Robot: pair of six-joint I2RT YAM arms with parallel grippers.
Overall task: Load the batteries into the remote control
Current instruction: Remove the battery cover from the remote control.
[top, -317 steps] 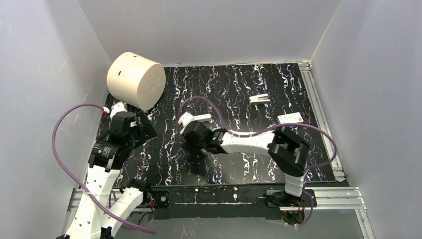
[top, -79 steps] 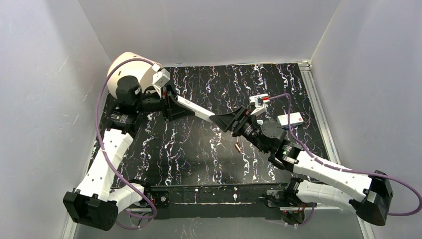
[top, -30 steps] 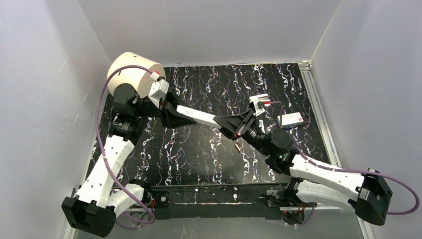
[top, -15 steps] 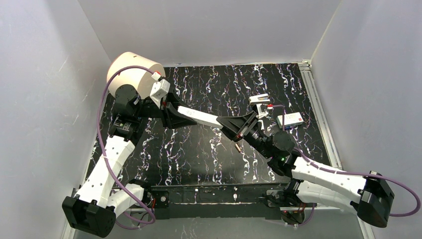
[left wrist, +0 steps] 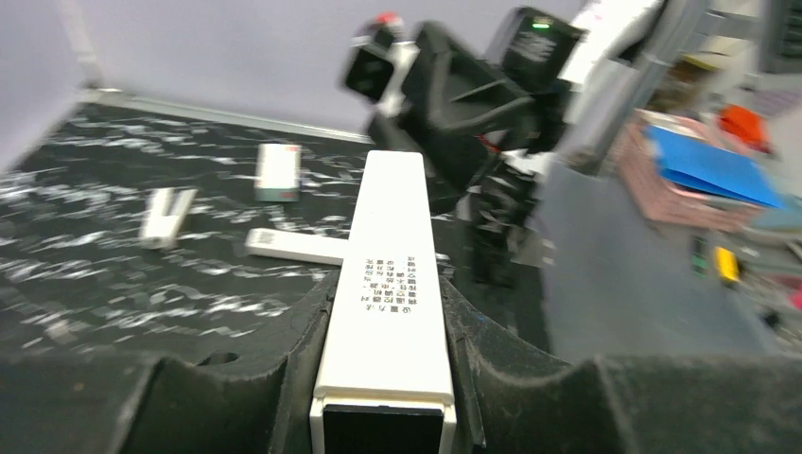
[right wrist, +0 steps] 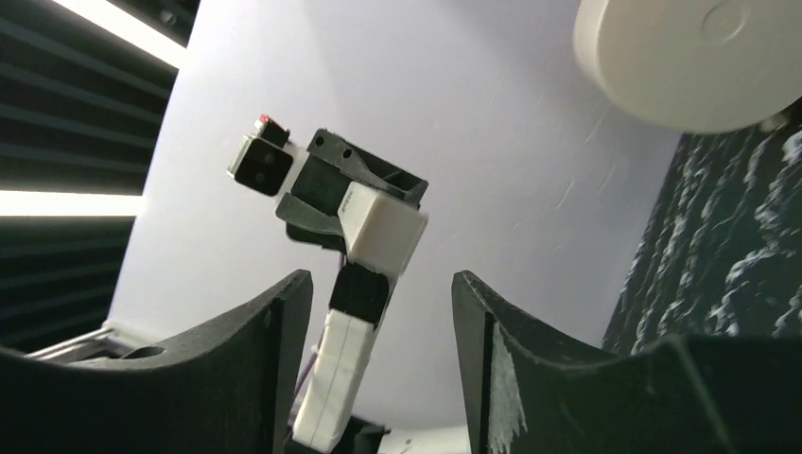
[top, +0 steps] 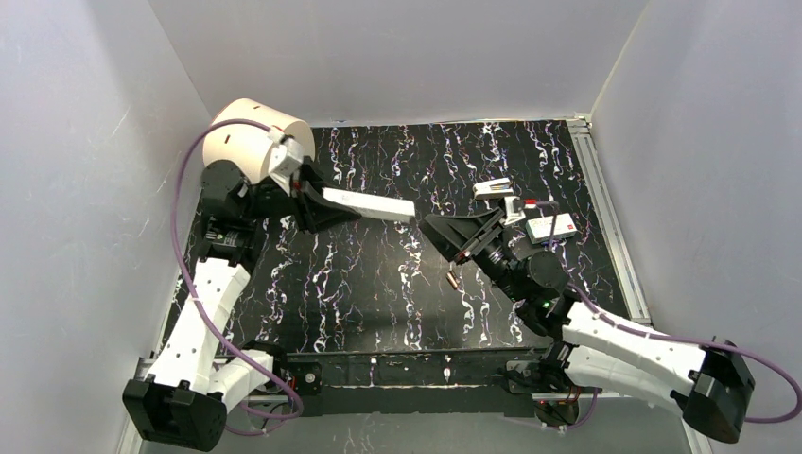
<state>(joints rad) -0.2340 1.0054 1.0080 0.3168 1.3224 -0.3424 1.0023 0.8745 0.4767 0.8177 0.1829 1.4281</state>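
Observation:
My left gripper is shut on the remote control, a slim white bar held level above the mat and pointing right. In the left wrist view the remote control lies clamped between both jaws of the left gripper, with printed text on its upper face. My right gripper stands open just right of the remote's free end, a small gap apart. Nothing sits in the right gripper; beyond it shows the remote's end. One copper-tinted battery lies on the mat below the right gripper.
A cream cylinder stands at the back left, close behind the left arm. A small white piece and a white box with a red mark lie at the right. A plain white strip lies on the mat. Grey walls enclose the black marbled mat.
My right gripper has opened, let go of the remote's end and drawn back to the right. The left arm has pulled the remote back to the left and levelled it.

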